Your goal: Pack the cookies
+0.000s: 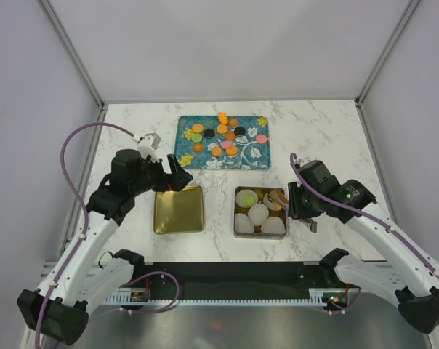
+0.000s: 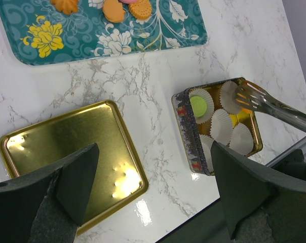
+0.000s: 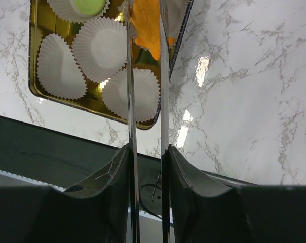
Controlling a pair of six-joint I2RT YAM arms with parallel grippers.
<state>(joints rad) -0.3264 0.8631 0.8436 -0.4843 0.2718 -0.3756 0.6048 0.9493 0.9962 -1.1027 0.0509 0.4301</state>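
most cookies [image 1: 221, 135], flat round discs in orange, green, pink and black, lie scattered on the teal flowered tray [image 1: 184, 145]. one green cookie [image 2: 199, 105] sits in a paper cup [image 3: 59, 6] inside the tin [image 2: 187, 129]. one orange cookie [image 3: 147, 23] is pinched between tongs [image 2: 282, 110] over that tin.

Your top camera looks down from above and behind the arm bases, far enough off to take in the whole marble table [image 1: 328, 145]. The left wrist camera looks down from well above the table between the fingers of the left gripper [image 2: 153, 152] toward the tin [image 2: 186, 121]. The right wrist camera looks steeply down past the right gripper [image 3: 147, 152] at that same tin from close by, so all three views share it.
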